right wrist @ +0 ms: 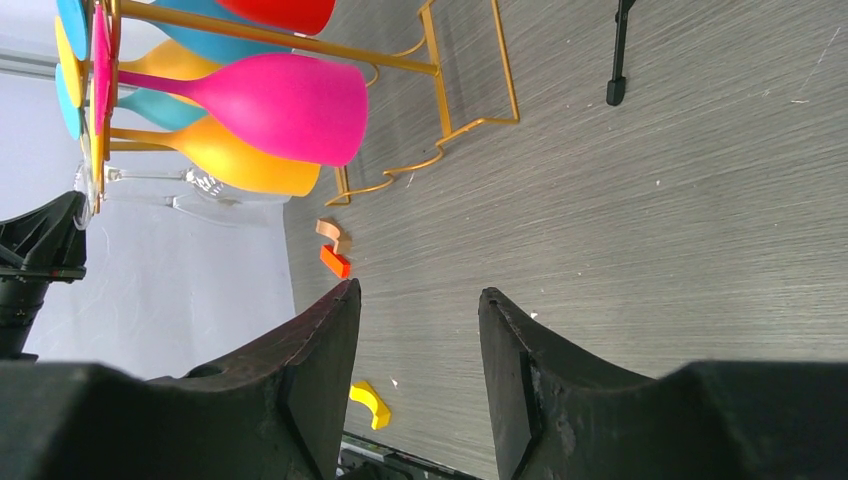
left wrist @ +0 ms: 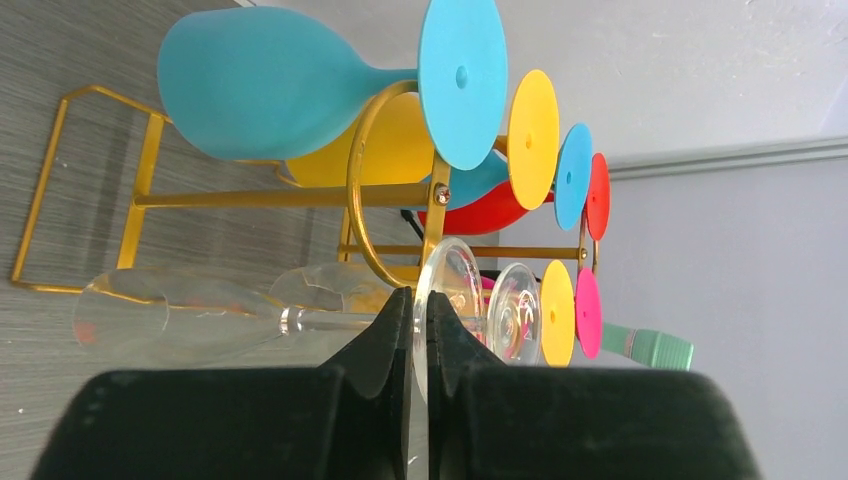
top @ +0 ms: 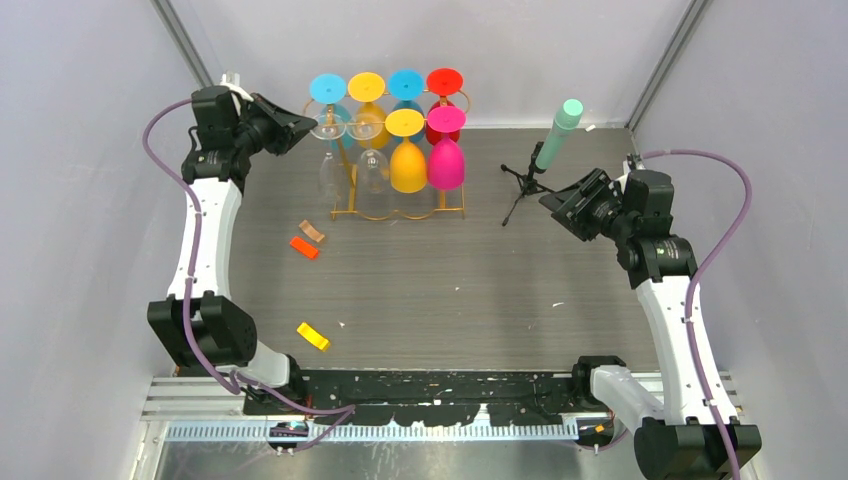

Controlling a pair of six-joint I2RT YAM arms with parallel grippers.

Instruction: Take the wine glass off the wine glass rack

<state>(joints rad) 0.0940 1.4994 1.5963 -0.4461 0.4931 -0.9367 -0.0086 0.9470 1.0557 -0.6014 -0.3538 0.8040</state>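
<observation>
The gold wire wine glass rack (top: 352,212) stands at the back of the table, and several coloured and two clear glasses hang on it upside down. My left gripper (top: 314,126) is at the rack's left end. In the left wrist view it (left wrist: 420,302) is shut on the round foot of the nearest clear wine glass (left wrist: 160,315), which still hangs in the gold rail (left wrist: 360,190). My right gripper (right wrist: 418,300) is open and empty, held off to the right of the rack (right wrist: 470,90) above the table; it also shows in the top view (top: 562,206).
A black tripod with a green cylinder (top: 556,135) stands right of the rack, close to my right gripper. Small orange (top: 304,247), tan (top: 312,231) and yellow (top: 313,336) pieces lie on the table's left side. Grey walls close in the back and sides.
</observation>
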